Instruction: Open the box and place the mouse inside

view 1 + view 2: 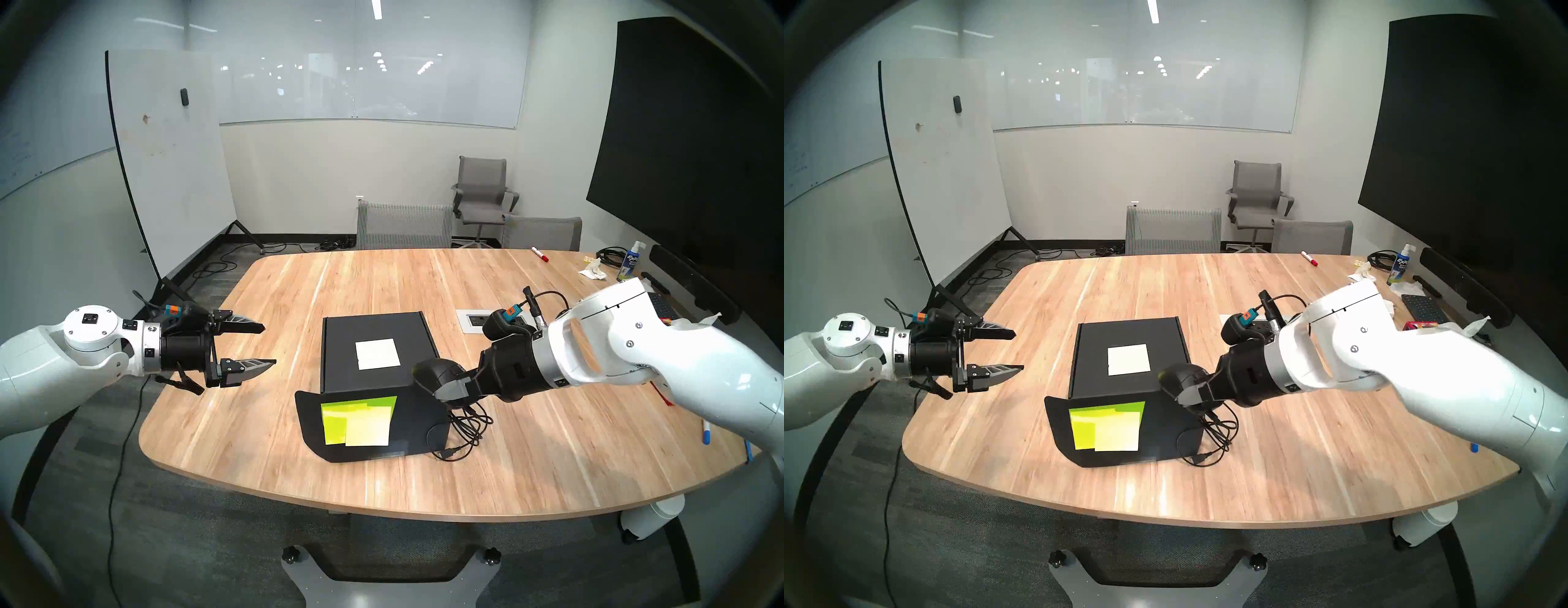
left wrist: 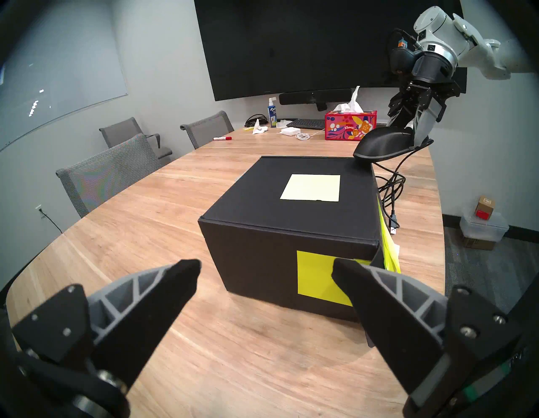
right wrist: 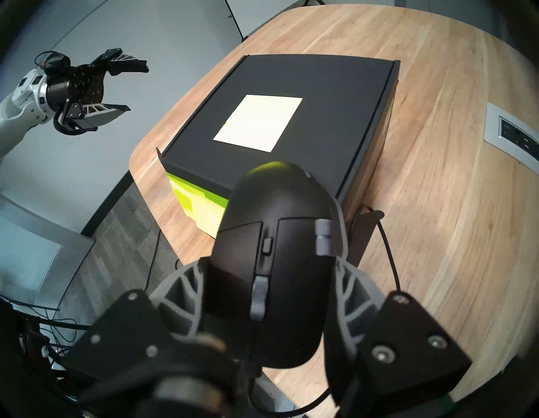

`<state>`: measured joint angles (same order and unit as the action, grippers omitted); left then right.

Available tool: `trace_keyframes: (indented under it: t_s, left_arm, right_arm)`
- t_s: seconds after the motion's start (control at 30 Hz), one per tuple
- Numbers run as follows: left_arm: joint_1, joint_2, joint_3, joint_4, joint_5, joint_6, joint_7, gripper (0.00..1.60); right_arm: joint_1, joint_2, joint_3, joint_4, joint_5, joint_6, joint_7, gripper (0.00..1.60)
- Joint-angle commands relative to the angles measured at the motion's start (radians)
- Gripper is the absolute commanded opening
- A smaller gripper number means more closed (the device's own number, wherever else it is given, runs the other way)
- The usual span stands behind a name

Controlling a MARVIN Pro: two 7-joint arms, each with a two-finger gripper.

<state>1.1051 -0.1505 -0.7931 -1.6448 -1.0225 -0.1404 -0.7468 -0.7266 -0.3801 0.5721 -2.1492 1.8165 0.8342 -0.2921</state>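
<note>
My right gripper (image 3: 269,280) was clenched on the mouse (image 3: 280,251), at lower center of the right wrist view, above the closed box's (image 1: 377,352) near right corner. My left gripper (image 1: 267,344) hung spread wide, empty, at left.

The left hand (image 2: 265,270) hangs spread wide, just short of the closed black box (image 2: 291,221) on the bench (image 2: 145,233). By the box's right side, the right hand (image 2: 414,131) grips the mouse (image 2: 382,144).
</note>
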Motion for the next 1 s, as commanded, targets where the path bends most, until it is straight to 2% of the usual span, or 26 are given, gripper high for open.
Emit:
trace_keyframes:
  t_s: [0.0,0.97]
  left_arm:
    - [-0.012,0.002,-0.013,0.0,-0.006,-0.007,-0.002,1.6]
    - [-0.015,0.002,-0.009,0.0,-0.006,-0.008,-0.002,1.6]
  right_arm:
    - [-0.021,0.047,-0.001,-0.02,0.028,-0.023,-0.036,0.0]
    - [-0.046,0.127,0.014,-0.137,0.229,-0.078,-0.242,0.0]
